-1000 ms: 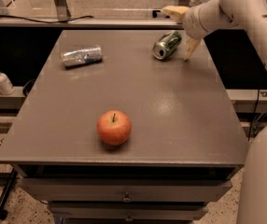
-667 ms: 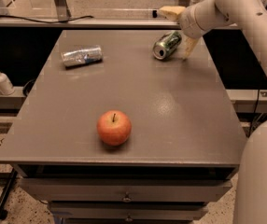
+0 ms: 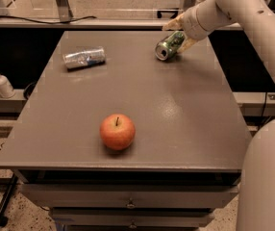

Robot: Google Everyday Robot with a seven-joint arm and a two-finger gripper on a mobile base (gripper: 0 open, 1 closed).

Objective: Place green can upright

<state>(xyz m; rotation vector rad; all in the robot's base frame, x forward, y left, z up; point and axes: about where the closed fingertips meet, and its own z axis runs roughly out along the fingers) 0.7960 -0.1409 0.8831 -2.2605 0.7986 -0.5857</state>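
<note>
The green can [image 3: 168, 47] lies on its side at the far right of the grey table [image 3: 185, 109], its silver top facing front-left. My gripper [image 3: 179, 35] reaches in from the upper right. One pale finger is behind the can and the other is at its right side, open around the can's body. The can rests low at the table surface, tilted.
A silver can with blue markings [image 3: 84, 57] lies on its side at the far left of the table. A red apple [image 3: 117, 131] stands near the front middle. A white pump bottle [image 3: 2, 83] stands on a ledge left of the table. My arm spans the upper right.
The gripper and the green can have shifted slightly to the left. The can's top now points more toward the front. The apple and the silver can have not moved.
</note>
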